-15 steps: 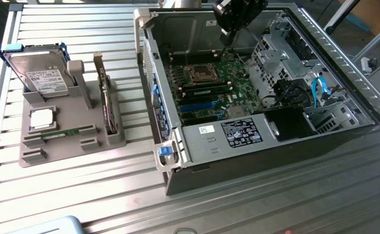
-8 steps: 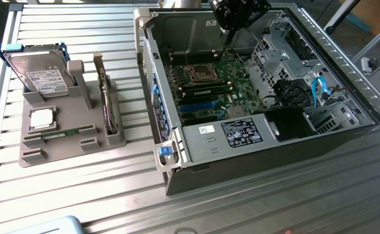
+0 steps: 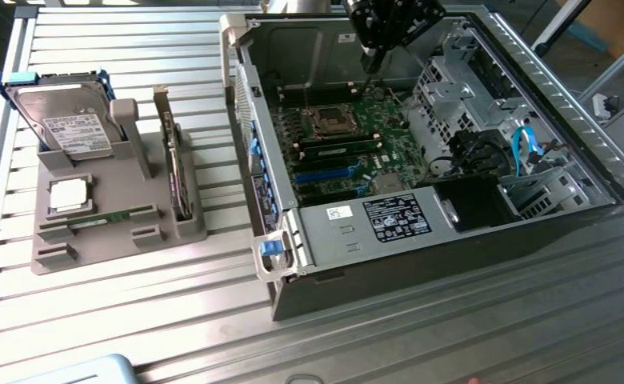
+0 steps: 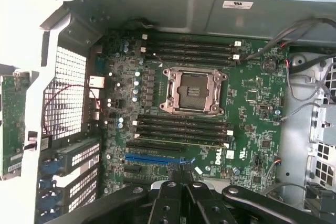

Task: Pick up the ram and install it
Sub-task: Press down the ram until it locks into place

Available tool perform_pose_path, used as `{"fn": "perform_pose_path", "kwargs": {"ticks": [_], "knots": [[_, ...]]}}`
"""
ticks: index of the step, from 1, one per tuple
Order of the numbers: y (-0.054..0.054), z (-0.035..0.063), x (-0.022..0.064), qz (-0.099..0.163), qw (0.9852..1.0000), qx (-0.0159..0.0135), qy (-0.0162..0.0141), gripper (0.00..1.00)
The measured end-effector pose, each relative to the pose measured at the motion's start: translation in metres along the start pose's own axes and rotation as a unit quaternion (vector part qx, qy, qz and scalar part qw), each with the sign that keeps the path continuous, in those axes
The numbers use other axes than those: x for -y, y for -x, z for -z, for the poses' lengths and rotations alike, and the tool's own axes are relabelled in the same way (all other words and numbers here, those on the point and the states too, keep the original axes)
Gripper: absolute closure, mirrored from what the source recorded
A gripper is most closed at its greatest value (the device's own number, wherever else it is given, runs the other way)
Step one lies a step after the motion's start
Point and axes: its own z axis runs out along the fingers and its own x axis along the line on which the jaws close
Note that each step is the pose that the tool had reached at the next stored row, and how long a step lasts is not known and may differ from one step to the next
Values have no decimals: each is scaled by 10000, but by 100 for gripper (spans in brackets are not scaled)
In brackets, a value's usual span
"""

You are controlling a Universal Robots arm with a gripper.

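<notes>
I am hovering my black metal fingers [image 3: 371,68] over the open grey computer case [image 3: 568,204], which is lying on the ribbed metal worktop [image 3: 130,320]. I am pressing the fingers [image 4: 181,179] together, and nothing is showing between them. I am pointing down at the green motherboard [image 4: 252,103], near its square silver processor socket [image 4: 193,91] and the long black memory slots [image 4: 184,129]. The narrow green circuit-board ram stick [image 3: 114,217] is sitting well apart from me, lying on its long edge in the grey plastic holder [image 3: 184,224]. Its long axis is running from the exterior view's left to right, rising slightly rightward.
</notes>
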Motion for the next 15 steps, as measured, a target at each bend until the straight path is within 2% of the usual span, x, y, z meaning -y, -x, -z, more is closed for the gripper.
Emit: {"fn": "perform_pose_path", "kwargs": {"ticks": [3, 5, 15], "knots": [[-8, -2, -1, 1, 9999, 107, -6, 90], [-7, -3, -2, 1, 9999, 145, -9, 90], [31, 0, 2, -27, 9999, 151, -10, 90]]}}
